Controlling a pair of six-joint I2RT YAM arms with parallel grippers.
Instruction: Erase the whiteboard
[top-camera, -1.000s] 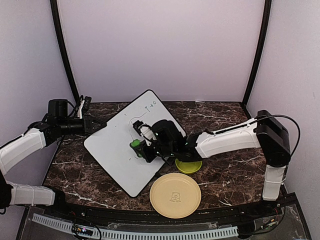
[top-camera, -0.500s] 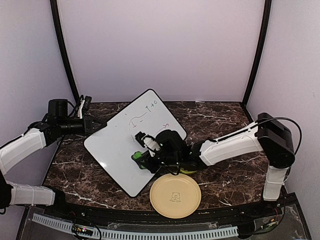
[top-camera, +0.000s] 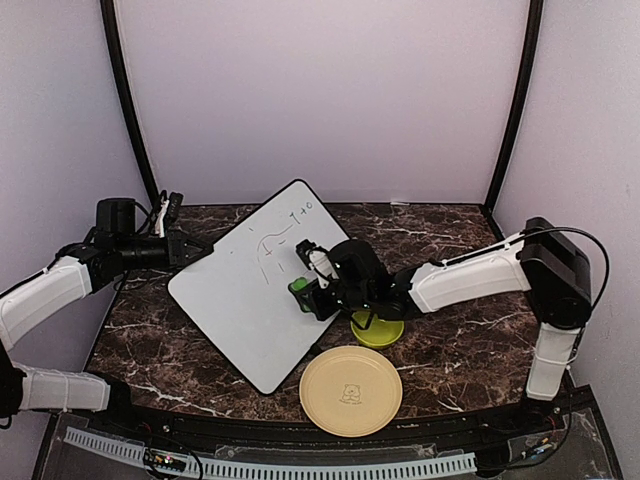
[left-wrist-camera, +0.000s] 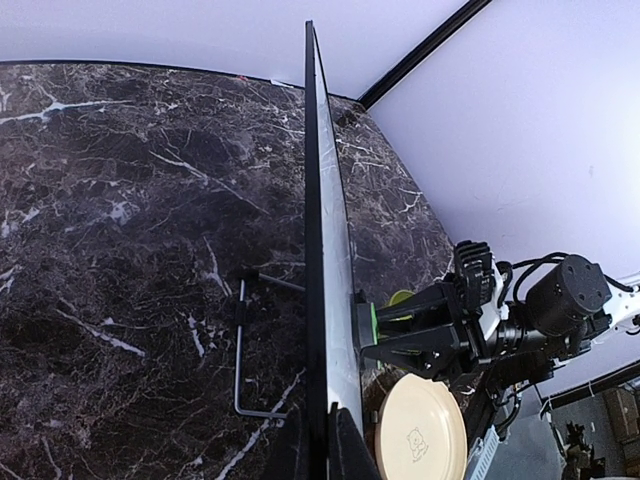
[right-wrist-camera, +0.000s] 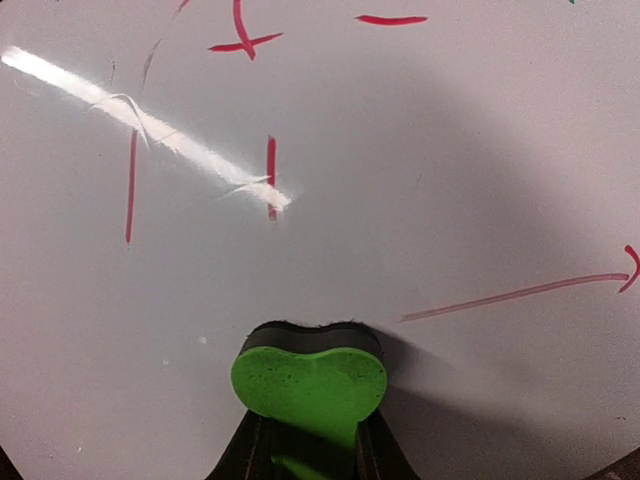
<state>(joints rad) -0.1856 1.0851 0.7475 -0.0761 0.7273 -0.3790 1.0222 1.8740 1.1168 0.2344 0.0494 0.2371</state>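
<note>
The whiteboard (top-camera: 235, 300) stands tilted on the marble table, with marker lines in its upper part (top-camera: 283, 240). My left gripper (top-camera: 192, 252) is shut on the board's left corner; the left wrist view shows the board edge-on (left-wrist-camera: 316, 230) between the fingers (left-wrist-camera: 345, 450). My right gripper (top-camera: 305, 292) is shut on a green eraser (top-camera: 298, 287) with a black felt face. The eraser (right-wrist-camera: 308, 375) is pressed flat against the whiteboard (right-wrist-camera: 420, 170), below red strokes (right-wrist-camera: 131, 185) and left of a long red arrow line (right-wrist-camera: 510, 295).
A round beige plate (top-camera: 350, 389) lies near the table's front edge, below the board's right corner. A small yellow-green dish (top-camera: 378, 331) sits under the right arm. A bent metal rod (left-wrist-camera: 240, 350) lies on the table behind the board.
The right gripper with the eraser swept down the board's middle, then up and to the right. Marker lines that it hid now show. The left arm and the board stayed put.
</note>
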